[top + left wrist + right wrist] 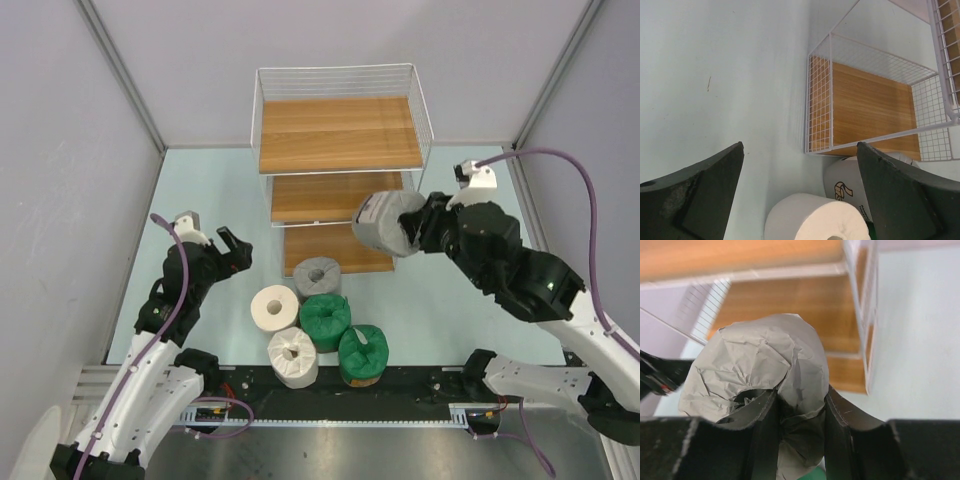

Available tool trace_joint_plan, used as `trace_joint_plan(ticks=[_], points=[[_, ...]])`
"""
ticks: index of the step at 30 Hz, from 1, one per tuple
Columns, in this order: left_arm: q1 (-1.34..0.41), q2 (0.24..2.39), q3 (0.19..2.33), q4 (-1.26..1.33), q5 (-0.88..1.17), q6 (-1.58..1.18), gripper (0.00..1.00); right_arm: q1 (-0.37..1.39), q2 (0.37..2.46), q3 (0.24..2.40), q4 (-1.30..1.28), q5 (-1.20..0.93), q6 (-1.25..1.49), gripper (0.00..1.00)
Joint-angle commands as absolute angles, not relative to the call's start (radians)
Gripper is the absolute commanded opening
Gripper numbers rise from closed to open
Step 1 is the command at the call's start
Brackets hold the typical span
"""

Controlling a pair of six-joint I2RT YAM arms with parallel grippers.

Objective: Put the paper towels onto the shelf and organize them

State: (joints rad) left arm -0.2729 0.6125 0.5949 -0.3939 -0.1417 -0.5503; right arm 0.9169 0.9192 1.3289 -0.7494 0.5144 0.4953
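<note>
At the left, the left end effector (225, 243) hangs above the pale tabletop (200, 180) with its jaws spread wide and nothing between them, close to the left of a cluster of rolls. In the near centre five paper towels stand on end, packed against one another: two white rolls (274, 307), two dark green rolls (325, 320), and one grey printed roll (318, 275) just in front of the lowest board. Behind them, at the far centre, stands the shelf (340, 135), three brown boards in a white wire frame; no roll shows on any board. At its right front, the right end effector (418, 232) is clenched on the sixth roll, a crumpled grey roll (388, 222), held off the tabletop. From above, this roll overlaps the right corner of the middle board; which tier it is level with cannot be told. The step in hand appears to be carrying this first roll to the shelf. The next move likely calls for steering it past the wire frame into an open tier, setting it down to one side, and letting go.
</note>
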Motion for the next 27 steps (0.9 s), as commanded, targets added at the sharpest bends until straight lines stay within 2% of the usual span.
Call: trace_joint_plan(ticks=[1,9,21,27], points=[[-0.278,0.592,0.635,-0.408,-0.12,-0.561,1.0,0.922,0.975,1.491,-0.65,0.489,0.367,0.35],[-0.278,0.566,0.624,-0.442,-0.123,-0.569,1.0,0.939,1.106,1.859,-0.654,0.462,0.302,0.36],[-0.278,0.569,0.62,-0.445,-0.11,-0.583,1.0,0.928,1.278,2.032,-0.538,0.571,0.118,0.37],[-0.278,0.558,0.621,-0.453,-0.107,-0.584,1.0,0.838,1.388,2.141,-0.563,0.545,0.118,0.38]])
